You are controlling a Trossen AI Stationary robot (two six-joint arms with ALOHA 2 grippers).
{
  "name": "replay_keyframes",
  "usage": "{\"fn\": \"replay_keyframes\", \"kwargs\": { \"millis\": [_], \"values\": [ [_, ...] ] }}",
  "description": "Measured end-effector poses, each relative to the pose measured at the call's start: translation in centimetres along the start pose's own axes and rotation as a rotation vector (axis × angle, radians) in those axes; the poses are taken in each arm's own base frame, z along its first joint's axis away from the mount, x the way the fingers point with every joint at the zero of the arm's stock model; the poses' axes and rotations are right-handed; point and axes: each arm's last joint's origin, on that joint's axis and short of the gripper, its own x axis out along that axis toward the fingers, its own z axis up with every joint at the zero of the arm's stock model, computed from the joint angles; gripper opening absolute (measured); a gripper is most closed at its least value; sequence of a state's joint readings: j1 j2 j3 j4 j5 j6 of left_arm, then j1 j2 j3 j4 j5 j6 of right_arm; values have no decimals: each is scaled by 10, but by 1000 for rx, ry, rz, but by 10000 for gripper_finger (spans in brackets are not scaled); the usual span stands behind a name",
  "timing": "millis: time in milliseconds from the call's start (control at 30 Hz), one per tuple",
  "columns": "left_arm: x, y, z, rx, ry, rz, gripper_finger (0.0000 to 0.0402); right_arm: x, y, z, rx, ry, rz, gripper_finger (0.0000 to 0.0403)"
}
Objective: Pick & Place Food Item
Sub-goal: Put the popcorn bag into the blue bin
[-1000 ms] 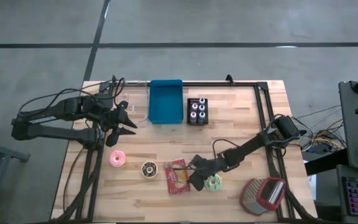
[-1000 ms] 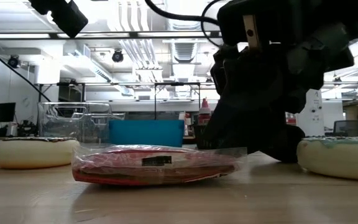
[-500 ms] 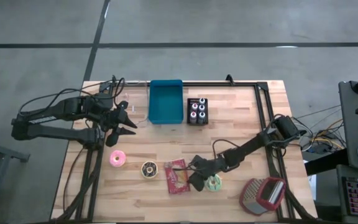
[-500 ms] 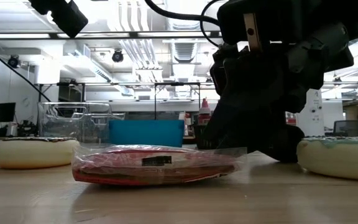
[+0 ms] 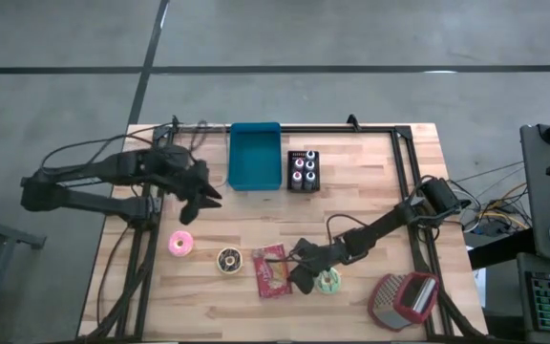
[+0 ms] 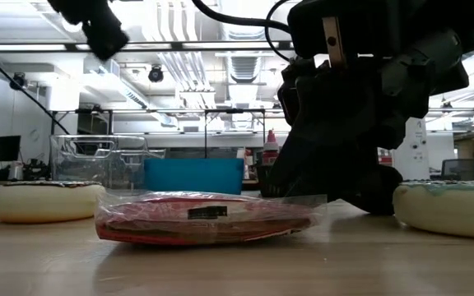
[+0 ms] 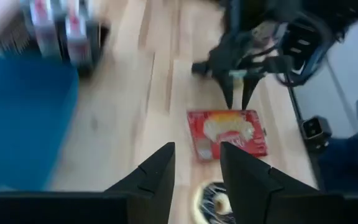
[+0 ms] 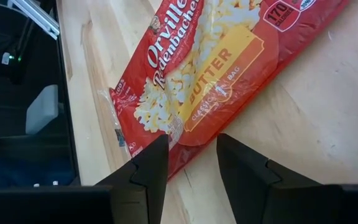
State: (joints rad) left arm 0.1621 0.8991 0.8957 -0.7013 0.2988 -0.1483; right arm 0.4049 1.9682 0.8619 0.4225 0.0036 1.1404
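My right gripper (image 8: 191, 163) rests low at the popcorn bag (image 8: 216, 74), fingers (image 8: 149, 171) parted with a narrow gap, pinching nothing; the bag lies flat on the table (image 5: 370, 191) between a chocolate donut (image 5: 228, 259) and a green donut (image 5: 329, 281). My left gripper (image 7: 194, 171) hovers farther off near the blue bin (image 5: 254, 155), fingers parted and empty.

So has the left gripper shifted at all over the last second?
Yes. In the high view the left gripper has moved toward the table's middle, closer to the blue bin, which stays put.
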Motion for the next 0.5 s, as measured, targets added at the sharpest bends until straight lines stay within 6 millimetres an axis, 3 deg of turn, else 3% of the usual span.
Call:
{"fn": "replay_keyframes", "kwargs": {
  "millis": [200, 400, 500],
  "values": [
    [44, 11, -23, -302, 199, -131, 133, 0, 0, 0, -39, -13, -7, 130],
    [66, 9, -19, -348, 112, -436, 133, 0, 0, 0, -42, -22, -10, 130],
    [68, 8, -16, -369, 78, -487, 133, 0, 0, 0, -41, -23, -10, 130]
  ]
}}
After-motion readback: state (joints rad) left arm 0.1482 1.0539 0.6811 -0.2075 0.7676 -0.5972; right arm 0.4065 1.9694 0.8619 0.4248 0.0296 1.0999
